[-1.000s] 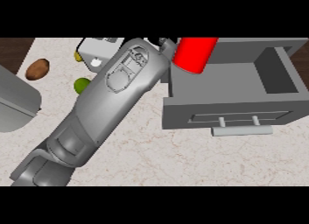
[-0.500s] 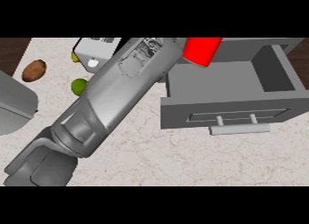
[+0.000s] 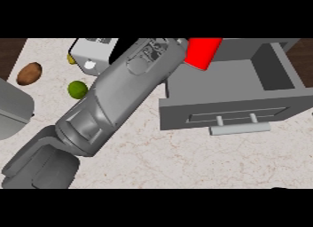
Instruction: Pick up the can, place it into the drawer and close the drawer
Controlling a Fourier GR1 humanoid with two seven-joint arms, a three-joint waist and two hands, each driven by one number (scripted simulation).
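Grey, rounded appliance body [image 3: 5,113] sat at the far left edge of the head view, cut off by the frame, on the pale speckled counter [image 3: 205,159]. Just right of it and higher up lay a brown potato [image 3: 29,73], and a little further right and lower a green lime [image 3: 77,89], the two apart from each other. Above the lime stood a white boxy object [image 3: 91,52] with a yellow item [image 3: 71,59] peeking out at its left side; what that yellow thing was could not be told. A large grey forearm [image 3: 113,106] ran diagonally from the lower left corner up toward the top centre, crossing in front of the white box's right side. Its wrist end reached the top of the view beside the red can [image 3: 203,51]; the hand itself was hidden past the wrist, so I could not tell whether it was open or closed, nor which arm this was with certainty, nor whether it held the can. The can showed tilted, at the upper left corner of the grey drawer [image 3: 276,95], over the drawer's back left part; whether it rested inside or hung above could not be told. The drawer stood pulled out, open at the top, its front panel carrying a pale bar handle [image 3: 240,128] facing the lower edge. Small dark parts of the other hand showed at the right edge and near the bottom right corner.
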